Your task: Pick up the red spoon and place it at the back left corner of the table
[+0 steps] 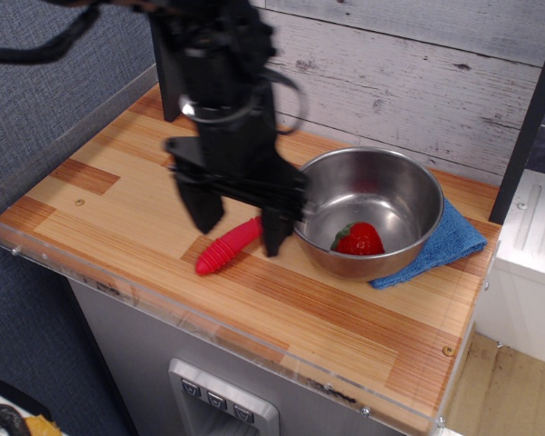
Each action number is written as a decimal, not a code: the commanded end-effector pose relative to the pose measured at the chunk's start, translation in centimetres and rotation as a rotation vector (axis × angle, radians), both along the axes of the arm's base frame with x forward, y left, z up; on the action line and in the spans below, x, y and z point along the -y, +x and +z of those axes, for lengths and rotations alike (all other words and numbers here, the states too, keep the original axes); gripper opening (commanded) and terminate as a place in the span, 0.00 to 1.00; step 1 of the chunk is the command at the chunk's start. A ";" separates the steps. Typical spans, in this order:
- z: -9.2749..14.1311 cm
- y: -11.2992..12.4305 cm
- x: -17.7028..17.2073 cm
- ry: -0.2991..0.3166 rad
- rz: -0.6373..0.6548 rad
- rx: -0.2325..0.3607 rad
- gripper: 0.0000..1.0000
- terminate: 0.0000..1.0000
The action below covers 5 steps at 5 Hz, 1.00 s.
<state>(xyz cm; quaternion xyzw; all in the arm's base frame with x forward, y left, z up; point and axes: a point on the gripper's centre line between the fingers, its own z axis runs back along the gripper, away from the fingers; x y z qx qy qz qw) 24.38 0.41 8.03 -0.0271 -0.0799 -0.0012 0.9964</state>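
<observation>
The red spoon (pixel 227 247) lies on the wooden table (pixel 127 195) near the front, its ribbed red handle pointing front-left. Its metal head is hidden behind the steel bowl. My gripper (pixel 240 225) is open and hangs right over the spoon, one finger (pixel 203 207) to the left of the handle and the other finger (pixel 276 227) to its right. Whether the fingertips touch the table I cannot tell. The back left corner of the table is partly hidden behind my arm.
A steel bowl (pixel 381 177) with a red strawberry (pixel 360 239) in it stands right of the spoon on a blue cloth (pixel 448 238). A dark post (pixel 170 77) stands at the back left. A clear acrylic rim (pixel 118 277) edges the table.
</observation>
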 end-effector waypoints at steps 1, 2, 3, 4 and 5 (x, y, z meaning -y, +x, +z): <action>-1.7 2.5 -4.6 0.033 0.073 -0.005 1.00 0.00; -1.7 3.4 -5.0 0.043 0.076 -0.003 1.00 0.00; -2.7 3.9 -4.5 0.053 0.058 -0.016 1.00 0.00; -4.7 3.7 -3.3 0.077 0.031 -0.052 1.00 0.00; -6.8 3.2 -2.5 0.083 0.015 -0.086 1.00 0.00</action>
